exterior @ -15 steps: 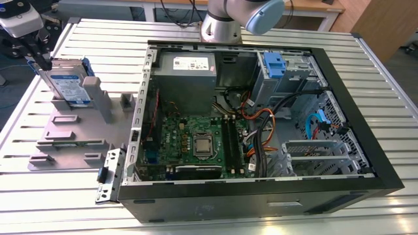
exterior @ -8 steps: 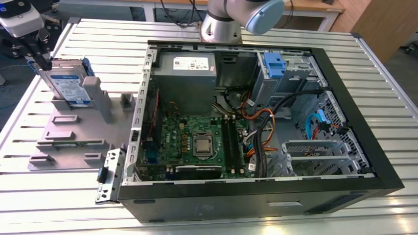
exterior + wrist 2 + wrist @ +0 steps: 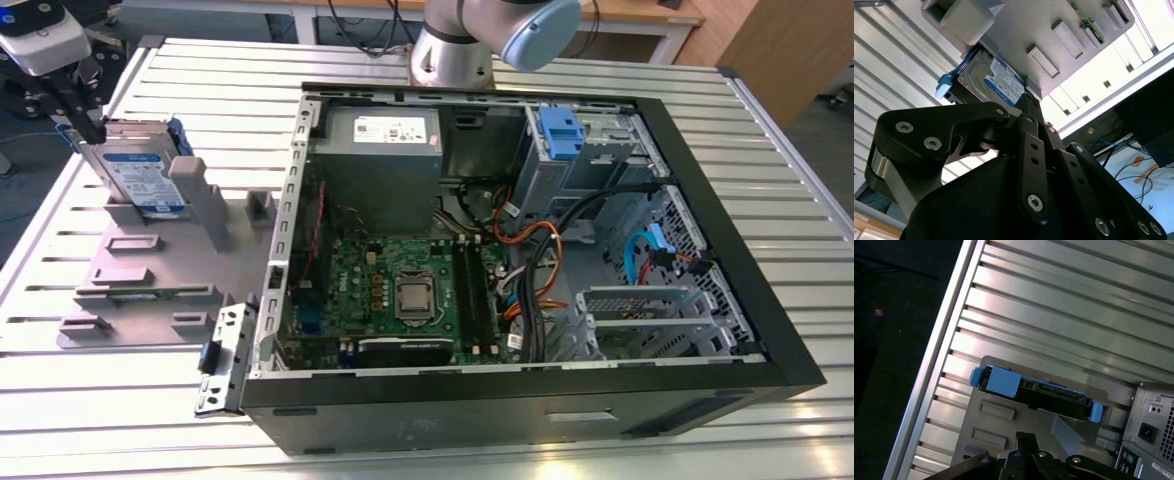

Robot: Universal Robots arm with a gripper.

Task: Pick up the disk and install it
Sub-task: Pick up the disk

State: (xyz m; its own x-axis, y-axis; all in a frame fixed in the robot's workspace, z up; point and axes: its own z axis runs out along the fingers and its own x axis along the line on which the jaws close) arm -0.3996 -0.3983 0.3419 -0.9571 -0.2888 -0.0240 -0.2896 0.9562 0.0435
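The disk (image 3: 134, 172) is standing on end in a slot of the grey holder (image 3: 147, 270), at the exterior view's left. Its long axis is running roughly upright and its labelled face is turning toward the exterior camera. In the first wrist view, the disk (image 3: 1054, 396) is showing as a thin dark edge with blue bracket tabs at both ends. In the second wrist view, the label of the disk (image 3: 999, 80) is peeking out from behind the holder's blocks.

The claw (image 3: 91, 125) is hanging just above the disk's upper far corner, so the disk is lying below it and slightly toward the case. In both wrist views the claw (image 3: 1026, 102) (image 3: 1025, 437) is looking pressed together and is gripping nothing. Whether its tip is touching the disk's edge, I cannot tell.

The space above the disk is lying open, so a straight lift out of the slot is looking unobstructed. A taller post of the holder is standing just beside the disk on the case's side, and the desk (image 3: 200, 80) edge is running close on the other side.

The case is lying open well apart from the disk, toward the exterior view's right. A bay (image 3: 587, 150) with a blue latch is sitting at its far corner, beside the power supply (image 3: 380, 140), and cables are crowding the room just in front of the bay.
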